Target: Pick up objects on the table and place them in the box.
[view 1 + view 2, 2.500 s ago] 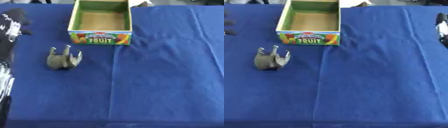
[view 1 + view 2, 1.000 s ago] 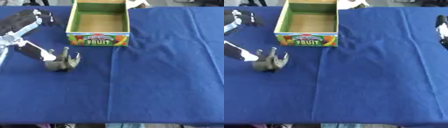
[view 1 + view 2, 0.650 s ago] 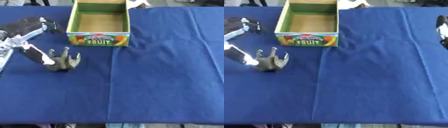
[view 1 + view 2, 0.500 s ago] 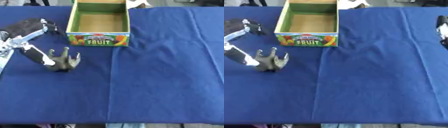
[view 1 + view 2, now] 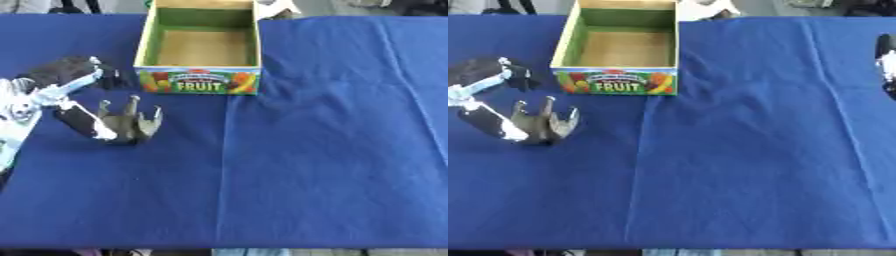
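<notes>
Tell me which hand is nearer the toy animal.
Left. The left hand is right at the toy animal, touching its left side; the right hand sits at the far right edge.

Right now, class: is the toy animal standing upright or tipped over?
Tipped over. The grey toy animal lies on the blue cloth with its legs pointing up, beside the left hand.

— What sort of place have you been set up in?

— It looks like a staged test bench, not a home. Your surface [image 5: 332,150] is draped edge to edge in a creased blue cloth [image 5: 754,165].

— Anything else to go on?

— A printed fruit box [image 5: 200,55] stands open on it. Beyond the far edge you can only make out blurred pale and dark shapes.
</notes>
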Robot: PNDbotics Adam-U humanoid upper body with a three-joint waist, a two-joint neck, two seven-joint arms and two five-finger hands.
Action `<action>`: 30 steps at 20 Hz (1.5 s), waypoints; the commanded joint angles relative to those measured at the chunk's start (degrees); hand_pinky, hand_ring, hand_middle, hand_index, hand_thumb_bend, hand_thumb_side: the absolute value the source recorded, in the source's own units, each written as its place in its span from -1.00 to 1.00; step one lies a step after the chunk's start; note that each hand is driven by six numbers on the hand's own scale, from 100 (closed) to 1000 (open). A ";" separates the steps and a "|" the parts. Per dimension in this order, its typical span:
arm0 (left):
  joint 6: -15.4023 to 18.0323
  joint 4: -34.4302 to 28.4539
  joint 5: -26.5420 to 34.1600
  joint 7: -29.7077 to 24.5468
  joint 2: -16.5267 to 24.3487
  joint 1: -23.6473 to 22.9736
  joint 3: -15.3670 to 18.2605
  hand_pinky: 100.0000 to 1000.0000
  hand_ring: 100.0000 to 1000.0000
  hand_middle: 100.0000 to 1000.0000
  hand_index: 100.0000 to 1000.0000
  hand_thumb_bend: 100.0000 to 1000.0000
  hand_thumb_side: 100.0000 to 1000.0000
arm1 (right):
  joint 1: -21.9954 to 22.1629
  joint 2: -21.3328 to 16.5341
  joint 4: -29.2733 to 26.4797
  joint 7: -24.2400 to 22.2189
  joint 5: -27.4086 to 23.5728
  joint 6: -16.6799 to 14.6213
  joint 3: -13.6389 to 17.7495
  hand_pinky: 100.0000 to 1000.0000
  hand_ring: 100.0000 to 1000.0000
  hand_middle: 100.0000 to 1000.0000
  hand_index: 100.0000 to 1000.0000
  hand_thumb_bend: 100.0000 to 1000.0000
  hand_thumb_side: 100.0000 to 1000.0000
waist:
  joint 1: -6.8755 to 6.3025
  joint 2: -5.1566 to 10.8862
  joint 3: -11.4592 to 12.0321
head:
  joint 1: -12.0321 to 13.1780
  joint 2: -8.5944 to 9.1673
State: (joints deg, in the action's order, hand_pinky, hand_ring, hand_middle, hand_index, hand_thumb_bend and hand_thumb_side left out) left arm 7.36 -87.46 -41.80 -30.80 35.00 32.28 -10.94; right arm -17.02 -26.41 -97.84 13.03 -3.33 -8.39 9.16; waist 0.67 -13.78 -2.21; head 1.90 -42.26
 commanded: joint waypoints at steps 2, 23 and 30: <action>-0.23 1.13 -0.35 -0.55 0.52 0.85 -0.28 0.18 0.13 0.12 0.51 0.51 -0.54 | -0.28 -0.78 -0.56 -0.08 0.16 -0.05 0.45 0.05 0.32 0.26 0.56 -0.50 -0.64 | 0.02 0.74 0.02 | 0.15 0.39; 1.03 3.74 -2.96 -2.74 0.31 0.38 -2.38 -0.16 -0.30 -0.34 -0.10 -0.29 -1.00 | -0.26 -0.69 -0.47 -0.15 0.16 -0.05 0.50 0.05 0.32 0.25 0.56 -0.51 -0.64 | -0.03 0.58 0.36 | 0.31 0.45; -1.18 3.33 -3.00 2.85 0.34 0.27 -1.45 -0.28 -0.41 -0.48 -0.23 -0.54 -1.00 | -0.22 -0.65 -0.44 0.01 0.15 0.00 0.60 0.04 0.32 0.25 0.55 -0.52 -0.63 | 0.01 0.64 0.39 | 0.26 0.47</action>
State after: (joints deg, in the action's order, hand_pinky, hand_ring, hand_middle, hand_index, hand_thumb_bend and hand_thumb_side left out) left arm 6.56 -83.95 -44.18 -28.99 34.28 32.17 -12.92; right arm -16.79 -26.00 -97.81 12.97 -3.33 -8.39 9.18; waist 0.60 -13.95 -1.81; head 2.12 -42.24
